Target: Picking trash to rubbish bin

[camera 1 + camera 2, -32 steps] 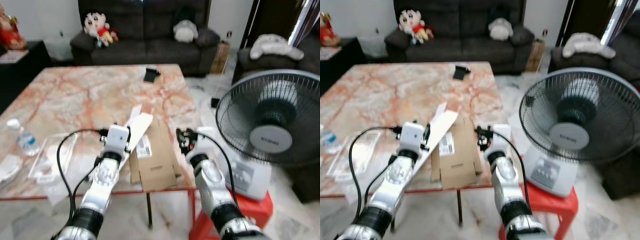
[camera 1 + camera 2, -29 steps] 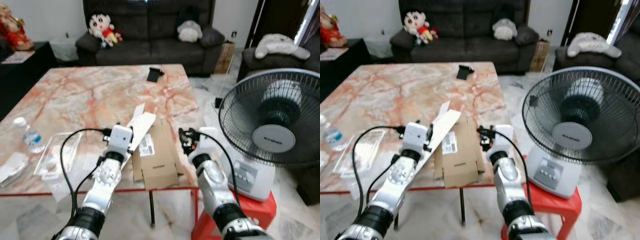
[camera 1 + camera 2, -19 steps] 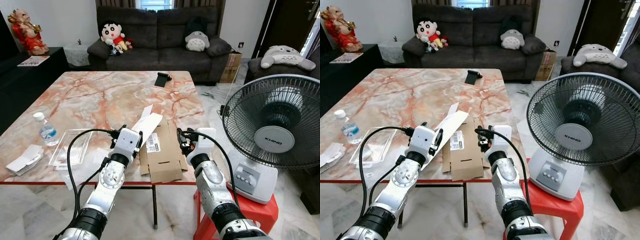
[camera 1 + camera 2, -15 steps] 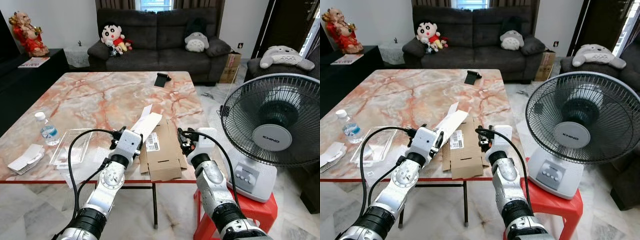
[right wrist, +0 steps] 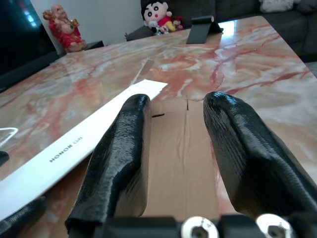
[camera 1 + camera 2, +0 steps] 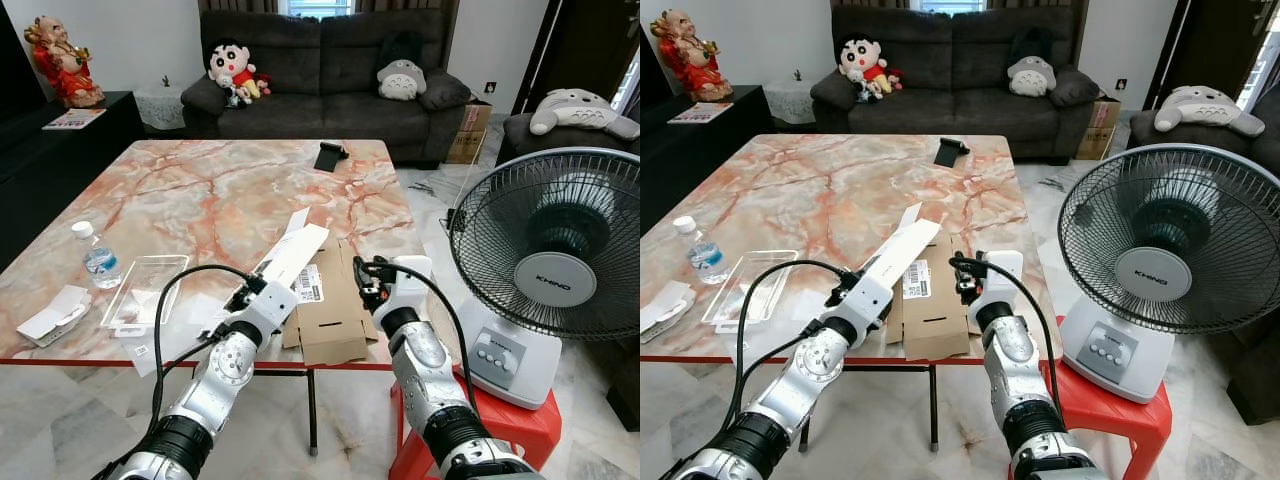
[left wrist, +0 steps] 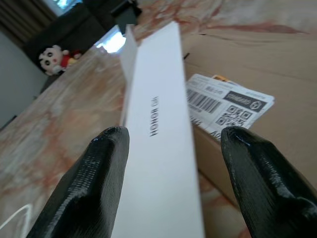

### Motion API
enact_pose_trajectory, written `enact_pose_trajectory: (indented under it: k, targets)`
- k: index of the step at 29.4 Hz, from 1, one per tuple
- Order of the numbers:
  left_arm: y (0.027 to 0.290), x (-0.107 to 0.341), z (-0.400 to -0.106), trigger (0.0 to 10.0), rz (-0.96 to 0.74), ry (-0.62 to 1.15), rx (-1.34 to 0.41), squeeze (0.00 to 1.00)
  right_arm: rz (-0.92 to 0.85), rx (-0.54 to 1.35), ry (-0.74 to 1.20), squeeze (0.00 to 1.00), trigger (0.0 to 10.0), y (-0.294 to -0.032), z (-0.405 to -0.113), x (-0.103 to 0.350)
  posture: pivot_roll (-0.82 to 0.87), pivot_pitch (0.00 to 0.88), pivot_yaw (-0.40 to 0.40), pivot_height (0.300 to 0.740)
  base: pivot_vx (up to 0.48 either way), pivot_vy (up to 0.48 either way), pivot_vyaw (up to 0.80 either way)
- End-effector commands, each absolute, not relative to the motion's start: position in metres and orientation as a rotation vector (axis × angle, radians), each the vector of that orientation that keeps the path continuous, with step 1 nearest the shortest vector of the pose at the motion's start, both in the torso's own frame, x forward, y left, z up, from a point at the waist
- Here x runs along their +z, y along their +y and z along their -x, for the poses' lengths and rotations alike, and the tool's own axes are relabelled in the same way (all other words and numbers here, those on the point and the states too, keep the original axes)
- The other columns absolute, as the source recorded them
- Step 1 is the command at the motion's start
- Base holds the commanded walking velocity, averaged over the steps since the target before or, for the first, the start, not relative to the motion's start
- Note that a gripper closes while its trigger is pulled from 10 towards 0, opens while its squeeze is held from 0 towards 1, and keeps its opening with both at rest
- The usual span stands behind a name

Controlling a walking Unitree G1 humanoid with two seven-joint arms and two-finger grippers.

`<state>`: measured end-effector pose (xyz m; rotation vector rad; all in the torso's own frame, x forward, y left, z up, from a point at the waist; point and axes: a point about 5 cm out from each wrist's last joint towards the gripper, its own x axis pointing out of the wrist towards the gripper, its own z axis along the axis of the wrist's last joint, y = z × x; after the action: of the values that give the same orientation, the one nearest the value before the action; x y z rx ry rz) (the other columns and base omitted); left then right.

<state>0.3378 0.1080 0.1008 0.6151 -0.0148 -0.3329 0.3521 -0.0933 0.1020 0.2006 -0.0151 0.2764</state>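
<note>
The white box's (image 6: 295, 254) lower end is hidden behind the left gripper (image 7: 168, 148). The cardboard's (image 6: 330, 310) label print is too small to read.

Even daylight, head views sharp; marble table (image 6: 200, 190) carries window glare at its far end; left wrist view soft-focused, foreground fingers (image 7: 94, 183) blurred.

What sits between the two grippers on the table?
The flattened cardboard box, with the long white box leaning over its left side. The left gripper has its open fingers either side of the white box; the right gripper points over the cardboard. Both eye views show it.
</note>
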Motion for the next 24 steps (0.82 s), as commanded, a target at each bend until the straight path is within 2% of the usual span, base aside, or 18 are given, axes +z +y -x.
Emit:
enact_pose_trajectory:
  k: [1, 13, 24]
  targets:
    - [0.105, 0.104, -0.339, 10.0, -0.632, -0.025, -0.358, 0.00, -0.196, 0.288, -0.006, 0.00, 10.0, -0.091, -0.352, 0.102, -0.01, 0.000, -0.001, 0.740, 0.000, 0.000, 0.00]
    - [0.115, 0.111, -0.347, 10.0, -0.828, 0.002, -0.288, 0.00, -0.192, 0.291, -0.004, 0.00, 10.0, -0.092, -0.352, 0.101, -0.01, 0.000, -0.002, 0.740, 0.000, 0.000, 0.00]
    - [0.112, 0.110, -0.349, 10.0, -0.957, 0.065, -0.332, 0.00, -0.191, 0.296, -0.002, 0.00, 10.0, -0.092, -0.352, 0.101, -0.01, 0.000, -0.002, 0.740, 0.000, 0.000, 0.00]
